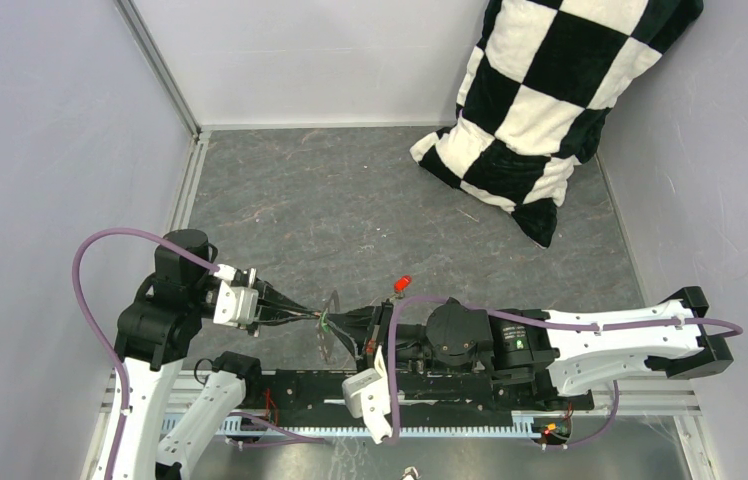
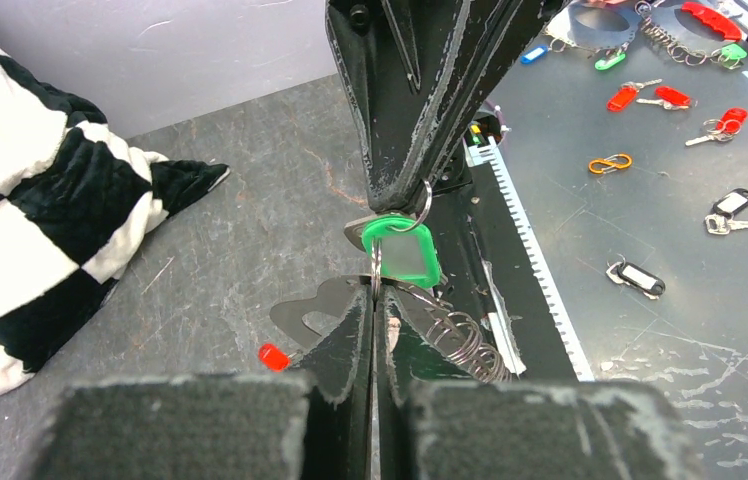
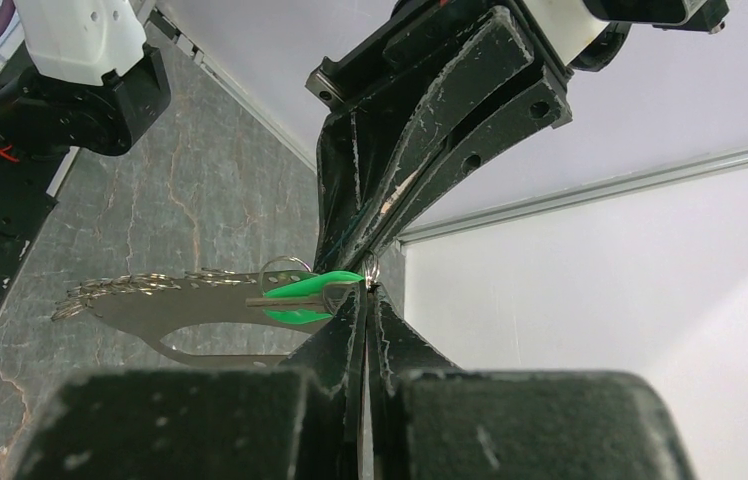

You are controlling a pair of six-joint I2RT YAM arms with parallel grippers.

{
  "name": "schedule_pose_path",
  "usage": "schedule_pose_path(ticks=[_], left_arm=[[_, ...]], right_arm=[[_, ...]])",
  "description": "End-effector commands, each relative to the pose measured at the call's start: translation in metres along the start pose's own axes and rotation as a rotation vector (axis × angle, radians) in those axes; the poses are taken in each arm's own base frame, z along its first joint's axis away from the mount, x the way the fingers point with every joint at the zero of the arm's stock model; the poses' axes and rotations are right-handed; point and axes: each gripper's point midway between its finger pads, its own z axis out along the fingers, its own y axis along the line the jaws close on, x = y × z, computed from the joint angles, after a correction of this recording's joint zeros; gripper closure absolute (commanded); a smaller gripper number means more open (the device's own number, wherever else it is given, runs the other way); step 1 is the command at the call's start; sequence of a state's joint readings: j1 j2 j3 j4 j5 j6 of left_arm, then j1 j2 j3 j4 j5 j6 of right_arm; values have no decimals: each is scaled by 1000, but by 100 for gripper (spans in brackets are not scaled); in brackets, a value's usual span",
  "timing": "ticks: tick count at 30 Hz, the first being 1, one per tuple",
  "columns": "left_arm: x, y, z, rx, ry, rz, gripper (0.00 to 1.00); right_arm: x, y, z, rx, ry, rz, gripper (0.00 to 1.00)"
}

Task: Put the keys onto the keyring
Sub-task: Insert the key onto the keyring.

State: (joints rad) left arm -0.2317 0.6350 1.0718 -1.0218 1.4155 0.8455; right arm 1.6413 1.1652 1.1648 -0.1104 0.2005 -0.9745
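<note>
Left gripper (image 2: 375, 300): clamped on the keyring (image 2: 312, 312); I hold it on edge as a steady target.
Right gripper (image 2: 398, 203): pinching the green key (image 2: 405, 250), presenting it at the keyring.
Red key (image 2: 273, 356): lying apart on the table (image 2: 250, 200), unthreaded.

Bright, even, diffuse light from overhead; no hard shadows. Faint soft shadow under checkered pillow (image 1: 540, 90) on grey table (image 1: 350, 200). Top view sharp across the picture. Left wrist view: left gripper fingers (image 2: 340, 380) blurred in near foreground, green key (image 2: 405, 250) crisp, pale glare patches on metal bench (image 2: 590, 230). Right wrist view: right gripper pads (image 3: 200, 420) out of focus, keyring (image 3: 180, 312) fairly sharp, white wall (image 3: 600, 300) near washed out.
</note>
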Motion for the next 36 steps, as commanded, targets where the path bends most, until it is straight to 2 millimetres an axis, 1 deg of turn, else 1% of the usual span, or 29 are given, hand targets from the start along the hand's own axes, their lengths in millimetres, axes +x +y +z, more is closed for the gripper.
schedule_pose_path(ticks=[1, 9, 14, 17, 26, 32, 36], left_arm=[[-5, 0, 0, 6, -11, -12, 98], [-6, -1, 0, 8, -13, -12, 98], [-7, -2, 0, 9, -16, -4, 98], [-7, -2, 0, 9, -16, -3, 98], [-8, -2, 0, 11, -19, 2, 98], [-8, -2, 0, 12, -20, 1, 98], [-7, -3, 0, 11, -18, 0, 98]], right_arm=[[-15, -22, -2, 49, -37, 1, 99], [-9, -23, -3, 66, -9, -1, 100], [1, -25, -12, 89, 30, 5, 100], [5, -23, -15, 92, 42, 8, 100], [10, -11, -10, 58, 48, 8, 100], [12, -7, -9, 43, 49, 16, 100], [10, -6, -7, 39, 39, 21, 100]])
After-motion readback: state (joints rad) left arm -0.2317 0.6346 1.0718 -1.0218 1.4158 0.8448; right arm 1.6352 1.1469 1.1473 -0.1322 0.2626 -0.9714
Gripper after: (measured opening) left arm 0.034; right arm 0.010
